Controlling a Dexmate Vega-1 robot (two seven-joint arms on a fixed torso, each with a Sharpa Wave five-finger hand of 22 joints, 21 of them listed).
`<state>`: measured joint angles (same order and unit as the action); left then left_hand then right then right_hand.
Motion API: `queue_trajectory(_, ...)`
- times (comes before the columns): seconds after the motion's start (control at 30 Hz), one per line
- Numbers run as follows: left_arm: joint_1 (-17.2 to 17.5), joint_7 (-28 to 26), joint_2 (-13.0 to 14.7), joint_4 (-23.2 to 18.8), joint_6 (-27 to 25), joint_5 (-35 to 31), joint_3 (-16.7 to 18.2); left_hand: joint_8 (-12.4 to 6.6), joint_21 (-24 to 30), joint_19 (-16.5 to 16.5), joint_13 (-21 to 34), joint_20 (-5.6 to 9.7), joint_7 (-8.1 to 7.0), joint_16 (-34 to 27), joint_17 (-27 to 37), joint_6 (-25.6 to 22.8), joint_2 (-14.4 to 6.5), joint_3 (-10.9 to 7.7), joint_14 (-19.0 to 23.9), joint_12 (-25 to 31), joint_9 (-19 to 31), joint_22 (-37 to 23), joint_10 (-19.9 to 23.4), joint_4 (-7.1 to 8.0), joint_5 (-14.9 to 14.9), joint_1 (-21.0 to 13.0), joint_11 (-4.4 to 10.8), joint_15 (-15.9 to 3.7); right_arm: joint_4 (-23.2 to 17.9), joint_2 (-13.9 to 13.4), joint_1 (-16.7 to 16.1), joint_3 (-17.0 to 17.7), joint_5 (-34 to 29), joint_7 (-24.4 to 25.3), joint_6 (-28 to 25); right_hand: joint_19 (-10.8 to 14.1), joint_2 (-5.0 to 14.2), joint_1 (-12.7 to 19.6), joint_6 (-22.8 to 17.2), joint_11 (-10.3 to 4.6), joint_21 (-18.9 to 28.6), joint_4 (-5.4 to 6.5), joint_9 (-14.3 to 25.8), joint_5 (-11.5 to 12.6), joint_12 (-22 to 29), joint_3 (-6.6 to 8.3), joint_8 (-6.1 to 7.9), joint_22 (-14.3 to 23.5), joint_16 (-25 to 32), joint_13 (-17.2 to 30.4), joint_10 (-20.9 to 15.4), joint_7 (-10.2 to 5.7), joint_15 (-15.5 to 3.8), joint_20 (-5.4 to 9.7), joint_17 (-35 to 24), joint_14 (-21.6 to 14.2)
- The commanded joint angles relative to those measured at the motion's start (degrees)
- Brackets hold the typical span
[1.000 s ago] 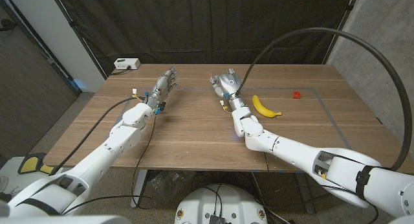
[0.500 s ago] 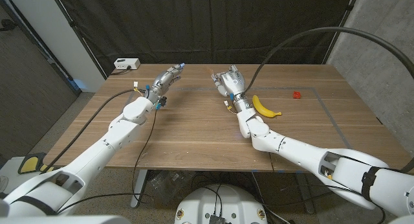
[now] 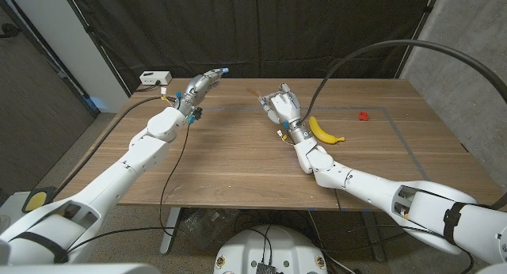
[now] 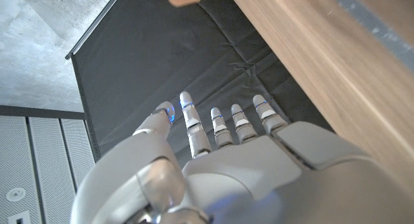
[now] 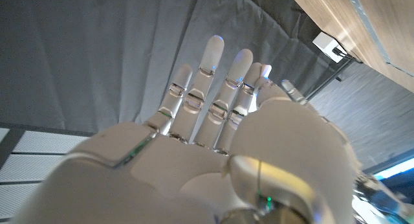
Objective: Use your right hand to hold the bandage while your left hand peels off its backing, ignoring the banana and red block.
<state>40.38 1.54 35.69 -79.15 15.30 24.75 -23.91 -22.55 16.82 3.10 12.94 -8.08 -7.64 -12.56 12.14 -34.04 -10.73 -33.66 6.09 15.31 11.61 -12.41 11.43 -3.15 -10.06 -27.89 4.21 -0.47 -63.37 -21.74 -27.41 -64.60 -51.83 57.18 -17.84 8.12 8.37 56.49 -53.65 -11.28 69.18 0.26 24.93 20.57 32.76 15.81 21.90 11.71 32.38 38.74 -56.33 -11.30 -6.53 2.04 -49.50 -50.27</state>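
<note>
Both arms reach over the wooden surface (image 3: 238, 159) toward its far edge. The right hand (image 3: 280, 104) is raised at far centre, pinching a thin tan strip, apparently the bandage (image 3: 257, 93), which sticks out to its left. The left hand (image 3: 201, 83) hangs above the far left, fingers straight, close together and holding nothing. A banana (image 3: 323, 131) lies just right of the right wrist; a red block (image 3: 363, 115) sits farther right.

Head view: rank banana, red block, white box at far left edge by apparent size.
1. banana
2. white box, sits farther from the camera, so true size against the banana is unsure
3. red block, clearly smallest
</note>
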Motion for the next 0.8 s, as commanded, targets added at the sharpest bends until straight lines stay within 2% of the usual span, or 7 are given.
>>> queue_trajectory(0.03,-3.04,-6.05,2.61,-4.86,-6.52,-7.89,-0.95,-1.67,1.51,2.32,0.17,0.55,0.35,-0.89,-0.1,-3.82,-0.36,-4.38,2.73,0.7,0.41,-0.14,2.84,-1.75,-0.35,-5.8,1.32,-1.8,1.85,-0.33,1.25,-2.21,-2.18,3.87,3.72,-0.52,0.18,0.79,-1.53,-0.02,0.51,0.32,0.02,0.42,-0.5,-0.05,-0.27,0.1,-0.7,-0.07,-0.5,-0.96,-6.87,8.61,-0.29,0.01)
queue_trajectory(0.13,-4.55,-6.43,3.33,-5.58,-8.2,-10.48,-1.79,-2.3,2.2,3.41,0.32,0.72,-0.48,-1.27,-0.1,-4.98,-0.3,-6.23,3.7,0.92,0.45,-0.14,4.4,-4.03,-0.21,-10.2,2.15,-2.32,1.34,-0.53,1.39,-2.18,-2.3,4.62,4.64,-0.59,0.23,0.98,-1.69,-0.02,0.64,0.4,-0.03,0.54,-0.57,-0.11,-0.33,0.09,-1.02,-0.12,-0.83,-0.96,-6.88,8.63,-0.36,-0.08)
queue_trajectory(0.27,-7.19,-4.52,4.68,-6.24,-10.5,-13.37,-3.32,-1.74,2.62,3.85,0.43,0.54,-1.89,-1.41,-0.21,-3.54,0.66,-6.5,4.01,0.81,0.34,-0.11,5.12,-6.22,0.04,-13.99,2.41,-2.33,0.71,-0.58,1.41,-1.76,-1.97,5.76,6.11,-0.74,0.18,1.15,-1.82,-0.02,0.9,0.51,-0.13,0.6,-0.69,-0.31,-0.47,0.13,-1.36,-0.11,-1.05,-0.96,-6.89,8.61,-0.48,-0.33)
queue_trajectory(0.37,-9.37,-1.93,5.86,-6.82,-12.34,-15.24,-4.64,-0.36,2.79,3.72,0.56,0.84,-3.2,-0.88,-0.52,-0.3,4.48,-3.79,3.24,0.03,0.25,0.02,4.17,-7.24,0.37,-16.7,2.83,-2.41,0.74,-0.35,1.41,-1.38,-2.18,6.82,6.5,-0.8,0.15,1.31,-2.02,-0.02,1.11,0.58,-0.08,0.62,-0.78,-0.47,-0.46,0.15,-1.57,-0.09,-1.19,-0.97,-6.9,8.58,-0.62,-0.58)
queue_trajectory(0.5,-11.03,1.74,6.39,-7.34,-13.14,-15.2,-5.54,-0.72,2.16,1.83,0.77,1.47,0.25,-0.17,-0.11,-1.17,8.91,0.9,1.16,-0.68,0.28,0.14,3.28,-5.32,0.18,-14.67,2.75,-1.53,0.4,-0.16,1.07,-0.61,-2.74,6.77,6.0,-0.91,0.12,1.38,-2.13,-0.03,1.21,0.75,-0.08,0.6,-0.9,-0.66,-0.54,0.09,-1.8,-0.04,-1.34,-0.96,-6.9,8.52,-0.81,-0.8)
queue_trajectory(0.63,-11.32,2.92,6.8,-9.26,-14.62,-16.26,-6.42,-2.62,2.11,1.43,0.92,1.86,2.15,-0.25,0.22,-5.99,10.68,3.29,0.99,-0.62,0.31,0.14,4.09,-4.21,-0.11,-12.9,2.72,-1.67,0.1,-0.3,1.2,-0.82,-3.34,5.87,4.8,-1.07,0.02,1.52,-2.26,-0.04,1.31,0.86,-0.21,0.54,-0.94,-0.87,-0.7,0.04,-2.07,0.06,-1.62,-0.96,-6.9,8.51,-1.03,-0.95)
queue_trajectory(0.8,-11.42,4.06,6.84,-10.67,-14.92,-16.85,-7.0,-5.15,2.11,1.1,0.94,1.89,4.9,-0.35,0.42,-12.22,11.41,4.53,1.12,-0.55,0.44,0.14,5.18,-3.78,-0.49,-12.47,2.8,-1.24,-0.51,-0.41,1.21,-0.97,-3.61,4.07,3.57,-1.28,-0.09,1.79,-2.67,-0.06,1.35,0.93,-0.2,0.52,-0.81,-1.09,-0.72,-0.05,-2.41,0.37,-2.24,-0.97,-6.91,8.49,-1.31,-1.06)
